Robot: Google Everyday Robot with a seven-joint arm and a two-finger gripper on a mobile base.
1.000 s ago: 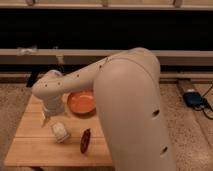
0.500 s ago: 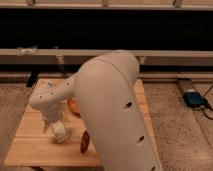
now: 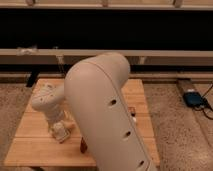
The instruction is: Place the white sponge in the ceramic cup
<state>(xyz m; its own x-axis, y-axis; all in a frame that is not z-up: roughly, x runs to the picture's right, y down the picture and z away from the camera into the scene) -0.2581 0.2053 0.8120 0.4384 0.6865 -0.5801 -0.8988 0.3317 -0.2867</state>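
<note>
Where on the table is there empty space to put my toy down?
The table's front left corner is bare, between the left edge and the gripper. The back right corner, beside the big arm, is bare too. The middle is crowded: the gripper hangs low by a white sponge, and the arm hides the rest.

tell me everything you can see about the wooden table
The table has a level, rectangular top of light wooden planks and stands on a speckled floor. The robot's arm hides its middle and much of its right side. The gripper sits low over the front left area, at the white sponge lying on the top. A small dark reddish item lies near the front edge.
</note>
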